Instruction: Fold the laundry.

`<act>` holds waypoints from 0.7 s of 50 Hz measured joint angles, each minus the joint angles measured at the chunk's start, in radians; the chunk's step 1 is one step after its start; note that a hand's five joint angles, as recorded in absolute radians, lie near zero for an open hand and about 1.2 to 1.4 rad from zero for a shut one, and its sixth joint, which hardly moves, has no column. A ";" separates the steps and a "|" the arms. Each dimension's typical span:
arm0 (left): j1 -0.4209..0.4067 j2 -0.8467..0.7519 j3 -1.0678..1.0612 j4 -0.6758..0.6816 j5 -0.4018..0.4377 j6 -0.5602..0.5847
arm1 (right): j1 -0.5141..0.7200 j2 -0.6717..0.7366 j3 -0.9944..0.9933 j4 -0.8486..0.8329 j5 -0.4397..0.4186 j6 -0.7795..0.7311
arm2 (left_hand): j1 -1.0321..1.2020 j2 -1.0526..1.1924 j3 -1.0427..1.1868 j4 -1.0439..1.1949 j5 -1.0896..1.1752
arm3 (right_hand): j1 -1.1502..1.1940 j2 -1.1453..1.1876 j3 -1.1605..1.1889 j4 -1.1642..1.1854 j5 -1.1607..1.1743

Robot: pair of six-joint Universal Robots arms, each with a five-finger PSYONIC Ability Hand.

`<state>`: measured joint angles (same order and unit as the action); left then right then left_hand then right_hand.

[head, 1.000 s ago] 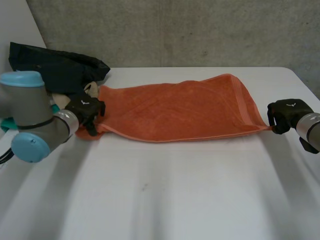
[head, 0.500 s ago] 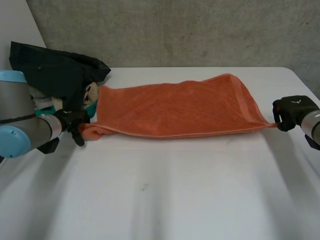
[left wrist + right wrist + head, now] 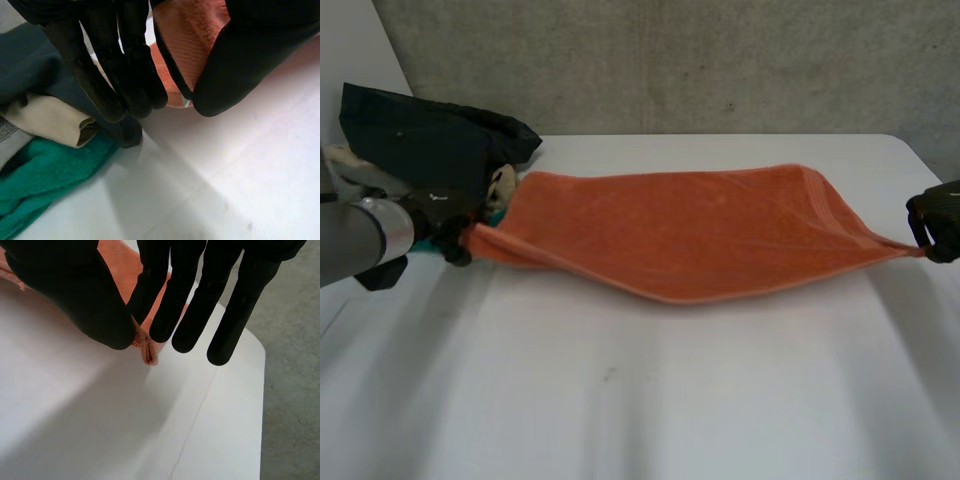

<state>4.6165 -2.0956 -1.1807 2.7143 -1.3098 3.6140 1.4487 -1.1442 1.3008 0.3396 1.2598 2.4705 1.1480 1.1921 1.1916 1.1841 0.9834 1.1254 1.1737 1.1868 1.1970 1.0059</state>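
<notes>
An orange towel (image 3: 690, 232) hangs stretched between my two hands above the white table (image 3: 650, 400), sagging in the middle. My left hand (image 3: 438, 222) pinches the towel's left corner; in the left wrist view its fingers (image 3: 117, 65) and thumb close on the orange towel (image 3: 187, 37). My right hand (image 3: 938, 218) holds the right corner at the table's right side. In the right wrist view the thumb and fingers (image 3: 150, 285) pinch the bunched corner of the towel (image 3: 146, 347).
A pile of laundry lies at the back left: a dark garment (image 3: 430, 135), a beige piece (image 3: 47, 120) and a green cloth (image 3: 45, 175), just behind my left hand. A grey wall (image 3: 670, 60) runs behind the table. The table edge (image 3: 250, 405) is near my right hand.
Both hands have moved outward and up, lifting the towel off the table and pulling it taut. The left hand has closed on its corner.
</notes>
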 measured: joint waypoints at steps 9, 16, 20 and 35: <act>0.021 -0.009 -0.111 0.052 0.021 0.163 | -0.014 -0.029 -0.001 0.151 -0.038 -0.119 | -0.476 -0.500 -0.496 -0.496 -0.469 | 0.000 0.000 0.000 0.000 0.000; 0.001 -0.039 -0.125 0.070 0.010 0.128 | 0.009 0.006 0.006 0.093 -0.023 -0.054 | -0.514 -0.560 -0.558 -0.553 -0.534 | 0.000 0.000 0.000 0.000 0.000; -0.004 -0.015 -0.155 0.080 0.012 0.101 | 0.011 0.017 0.017 0.058 -0.017 -0.018 | -0.516 -0.565 -0.560 -0.556 -0.536 | 0.000 0.000 0.000 0.000 0.000; -0.007 0.106 -0.409 0.225 0.057 0.203 | -0.006 0.031 0.045 -0.032 -0.013 0.048 | -0.599 -0.639 -0.638 -0.636 -0.616 | 0.000 0.000 0.000 0.000 0.000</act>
<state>4.6092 -1.9893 -1.5896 2.9389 -1.2526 3.8167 1.4430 -1.1128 1.3457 0.3073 1.2471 2.5187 0.5492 0.5530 0.5534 0.5476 0.3675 1.1254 1.1737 1.1868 1.1970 1.0059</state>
